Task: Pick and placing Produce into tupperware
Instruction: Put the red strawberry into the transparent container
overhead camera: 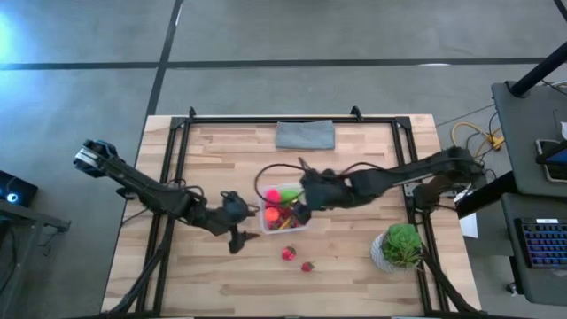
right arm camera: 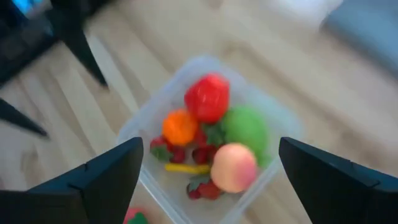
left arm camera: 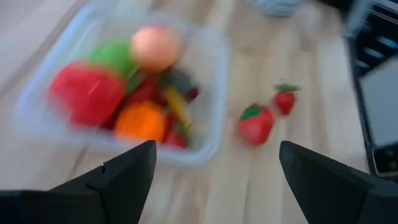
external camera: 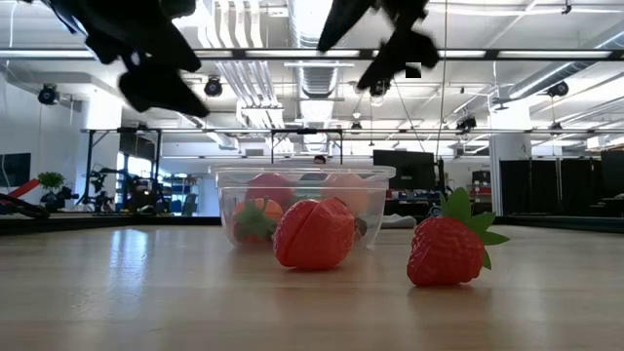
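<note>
The right gripper (overhead camera: 301,211) hangs directly over the tupperware (overhead camera: 285,225), its arm reaching in across the table from the potted plant's (overhead camera: 400,245) side. Its fingers are spread wide with nothing between them — the right wrist view looks straight down past them into the box. The left gripper (overhead camera: 237,232) hovers just beside the tupperware on the side away from the plant, tilted downward, its fingers also wide apart and empty.

In the high view the right gripper covers part of the box, so only some of its contents show there. In the low view both grippers are dark shapes cut off at the top.

Inside the tupperware lie a red piece (right arm camera: 207,98), an orange ball (right arm camera: 180,126), a green ball (right arm camera: 245,128), a peach ball (right arm camera: 233,167) and small dark-red berries (right arm camera: 200,155). Two strawberries (overhead camera: 290,253) rest on the table (overhead camera: 345,275) near the tupperware — outside it, between the box and the table's front edge.
</note>
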